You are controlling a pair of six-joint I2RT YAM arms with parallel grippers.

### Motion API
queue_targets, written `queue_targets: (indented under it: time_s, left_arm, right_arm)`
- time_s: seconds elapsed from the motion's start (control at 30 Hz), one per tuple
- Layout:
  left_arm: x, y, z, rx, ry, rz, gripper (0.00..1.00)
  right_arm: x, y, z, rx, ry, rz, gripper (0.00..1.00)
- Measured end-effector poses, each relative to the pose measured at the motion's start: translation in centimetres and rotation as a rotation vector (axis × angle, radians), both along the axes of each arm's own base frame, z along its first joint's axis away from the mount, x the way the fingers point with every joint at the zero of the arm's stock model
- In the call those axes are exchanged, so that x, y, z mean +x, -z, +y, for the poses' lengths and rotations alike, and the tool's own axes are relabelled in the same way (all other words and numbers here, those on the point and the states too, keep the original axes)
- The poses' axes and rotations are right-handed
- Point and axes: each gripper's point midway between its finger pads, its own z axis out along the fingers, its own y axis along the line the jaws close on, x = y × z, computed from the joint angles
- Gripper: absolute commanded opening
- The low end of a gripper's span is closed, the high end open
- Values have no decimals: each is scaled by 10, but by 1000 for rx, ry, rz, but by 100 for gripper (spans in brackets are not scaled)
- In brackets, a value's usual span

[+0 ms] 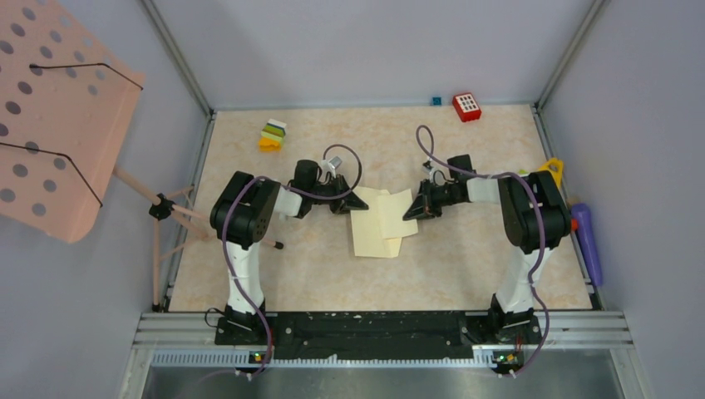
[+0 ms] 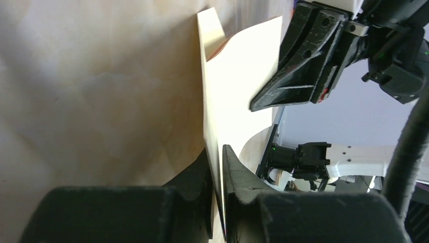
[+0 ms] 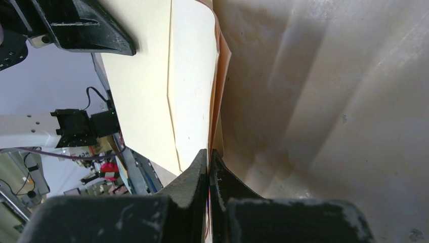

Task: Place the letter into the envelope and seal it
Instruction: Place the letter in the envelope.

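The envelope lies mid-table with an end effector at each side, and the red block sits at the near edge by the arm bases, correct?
No. The top external view shows the red block at the far edge of the table, toward the right. The envelope does lie mid-table, with the left end effector and right end effector at its sides.
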Motion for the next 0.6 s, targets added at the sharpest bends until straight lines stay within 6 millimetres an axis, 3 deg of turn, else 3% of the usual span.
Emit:
queue_targets:
  time_s: [0.6]
  left_arm:
    - [2, -13, -4, -52, 11, -15, 14]
  right_arm:
    - [0, -4, 4, 38, -52, -69, 0]
